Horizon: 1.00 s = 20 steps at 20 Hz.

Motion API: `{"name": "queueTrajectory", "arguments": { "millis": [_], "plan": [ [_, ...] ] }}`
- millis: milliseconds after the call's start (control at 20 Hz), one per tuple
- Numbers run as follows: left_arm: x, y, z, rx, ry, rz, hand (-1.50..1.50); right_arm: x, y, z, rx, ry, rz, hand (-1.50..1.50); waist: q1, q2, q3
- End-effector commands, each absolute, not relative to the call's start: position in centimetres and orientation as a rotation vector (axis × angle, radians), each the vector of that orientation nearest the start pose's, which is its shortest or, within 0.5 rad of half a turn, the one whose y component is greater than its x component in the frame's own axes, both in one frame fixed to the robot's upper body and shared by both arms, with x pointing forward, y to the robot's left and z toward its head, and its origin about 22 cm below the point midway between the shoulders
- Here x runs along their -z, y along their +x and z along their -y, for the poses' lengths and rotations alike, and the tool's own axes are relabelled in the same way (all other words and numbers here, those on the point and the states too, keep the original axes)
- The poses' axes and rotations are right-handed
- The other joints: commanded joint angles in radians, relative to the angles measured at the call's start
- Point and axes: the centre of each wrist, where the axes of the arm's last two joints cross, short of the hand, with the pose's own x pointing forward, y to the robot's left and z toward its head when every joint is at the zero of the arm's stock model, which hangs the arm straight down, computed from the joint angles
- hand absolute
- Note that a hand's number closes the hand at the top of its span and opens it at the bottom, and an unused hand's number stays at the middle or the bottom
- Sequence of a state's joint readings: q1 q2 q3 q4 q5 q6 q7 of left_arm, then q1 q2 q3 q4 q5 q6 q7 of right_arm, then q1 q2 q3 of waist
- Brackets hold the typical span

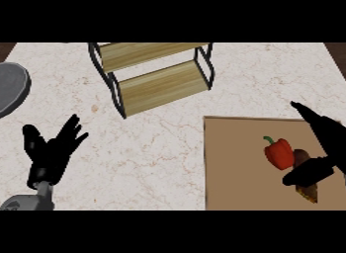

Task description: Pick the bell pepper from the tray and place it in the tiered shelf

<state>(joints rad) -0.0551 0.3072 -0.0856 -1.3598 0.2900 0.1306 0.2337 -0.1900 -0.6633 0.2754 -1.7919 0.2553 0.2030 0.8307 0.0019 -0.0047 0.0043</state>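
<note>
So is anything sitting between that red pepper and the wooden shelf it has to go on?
Nothing visible does. Bare counter lies between the pepper on the tray and the shelf.

pepper: I see a red bell pepper (280, 153) with a green stem, stem pointing up-left in my head view, lying on its side
pepper spot: on the tray (238, 163), just above my right hand's (335, 148) thumb tip; straight fingers pass above-right of it, not curled round it
tray: flat, brown, at the counter's lower right
shelf: tiered shelf (155, 74), two wooden boards in a black wire frame, well up-left of those fingers
</note>
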Motion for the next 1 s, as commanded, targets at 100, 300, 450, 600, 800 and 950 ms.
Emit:
{"name": "queueTrajectory", "arguments": {
  "millis": [100, 300, 450, 600, 800, 950],
  "plan": [
    [2.5, 25.9, -29.5, -0.049, 0.099, 1.108, 0.00, -10.7, 26.8, 26.6, -0.836, -0.718, 0.932, -1.50, -0.001, 0.005, -0.004],
    [2.3, 24.4, -30.1, -0.049, 0.107, 1.108, 0.00, -10.7, 26.3, 26.0, -0.859, -0.770, 0.901, -1.50, 0.000, 0.004, -0.004],
    [3.4, 24.2, -29.1, -0.044, 0.071, 1.120, 0.00, -8.7, 26.6, 24.5, -0.859, -0.810, 0.879, -1.50, 0.002, 0.005, -0.004],
    [3.8, 24.0, -29.3, -0.051, 0.074, 1.107, 0.00, -5.8, 27.5, 26.1, -0.864, -0.828, 0.866, -1.50, 0.004, 0.007, -0.004],
    [1.9, 26.5, -27.8, -0.047, 0.113, 1.117, 0.00, -5.5, 28.3, 25.1, -0.867, -0.850, 0.876, -1.50, 0.000, 0.006, -0.004],
    [2.7, 23.2, -29.2, -0.038, 0.083, 1.113, 0.00, -5.6, 28.7, 26.8, -0.828, -0.837, 0.926, -1.50, 0.003, 0.004, -0.004]
  ]
}}
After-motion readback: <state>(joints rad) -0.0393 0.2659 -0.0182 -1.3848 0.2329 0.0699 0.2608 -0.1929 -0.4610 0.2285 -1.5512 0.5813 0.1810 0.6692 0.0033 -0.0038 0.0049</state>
